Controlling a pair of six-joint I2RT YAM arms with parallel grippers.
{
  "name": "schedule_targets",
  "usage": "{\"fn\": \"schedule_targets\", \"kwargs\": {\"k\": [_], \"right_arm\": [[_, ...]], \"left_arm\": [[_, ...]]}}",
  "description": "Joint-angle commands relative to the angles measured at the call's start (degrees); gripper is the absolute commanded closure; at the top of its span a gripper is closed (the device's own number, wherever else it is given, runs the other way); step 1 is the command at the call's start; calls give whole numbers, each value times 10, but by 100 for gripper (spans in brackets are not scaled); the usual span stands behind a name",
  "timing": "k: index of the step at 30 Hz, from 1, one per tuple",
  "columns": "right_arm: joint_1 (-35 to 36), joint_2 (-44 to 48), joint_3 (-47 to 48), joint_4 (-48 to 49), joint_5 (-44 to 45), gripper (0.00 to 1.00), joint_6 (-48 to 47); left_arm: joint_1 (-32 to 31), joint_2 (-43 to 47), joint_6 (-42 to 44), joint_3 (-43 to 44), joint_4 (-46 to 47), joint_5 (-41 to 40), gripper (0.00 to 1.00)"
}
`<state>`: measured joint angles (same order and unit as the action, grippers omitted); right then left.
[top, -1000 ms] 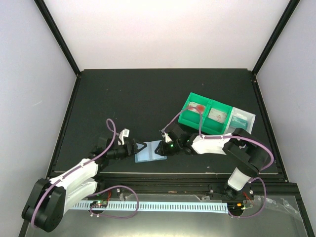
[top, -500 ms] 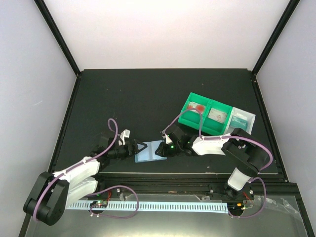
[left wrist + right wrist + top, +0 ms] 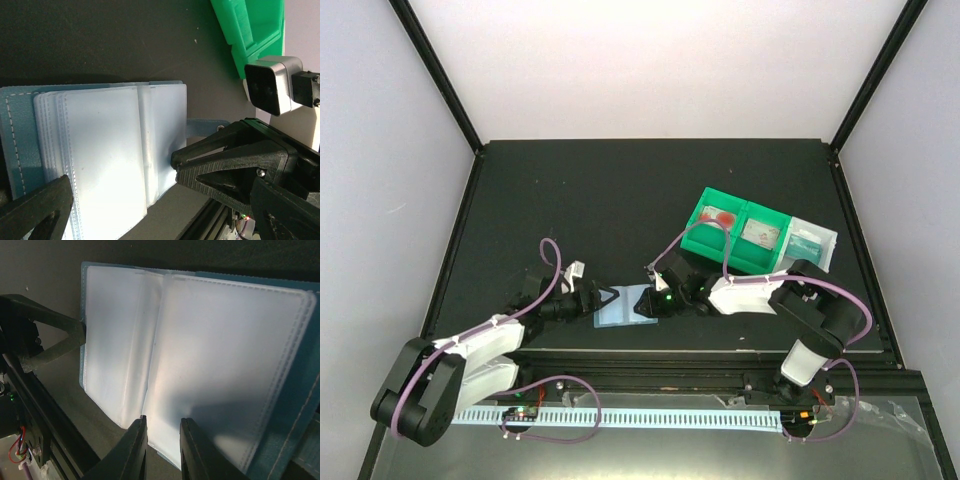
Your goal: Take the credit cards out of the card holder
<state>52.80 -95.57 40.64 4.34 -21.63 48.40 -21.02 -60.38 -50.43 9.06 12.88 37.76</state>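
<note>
At the near edge of the black table (image 3: 570, 200), the light blue card holder (image 3: 625, 309) is seen laid open between both grippers. Its frosted pockets are washed out by glare and their contents cannot be made out. The left gripper (image 3: 607, 299) is spread wide. The right gripper (image 3: 163, 421) is narrowed at a pocket's edge, and whether it pinches anything cannot be told.

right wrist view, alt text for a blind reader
An open light blue card holder lies on a dark table, no cards showing in its clear sleeves. The right hand is at its near edge, fingers slightly apart; the other arm's finger sits at its left edge.
</note>
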Motion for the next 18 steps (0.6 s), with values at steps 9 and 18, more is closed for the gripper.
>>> {"fn": "schedule_targets", "kwargs": {"k": [9, 18], "right_arm": [[4, -9, -7, 12, 2, 79, 4], [5, -17, -13, 22, 3, 79, 8]], "left_arm": [[-28, -51, -32, 5, 71, 4, 1], [-54, -61, -51, 18, 95, 3, 1]]}}
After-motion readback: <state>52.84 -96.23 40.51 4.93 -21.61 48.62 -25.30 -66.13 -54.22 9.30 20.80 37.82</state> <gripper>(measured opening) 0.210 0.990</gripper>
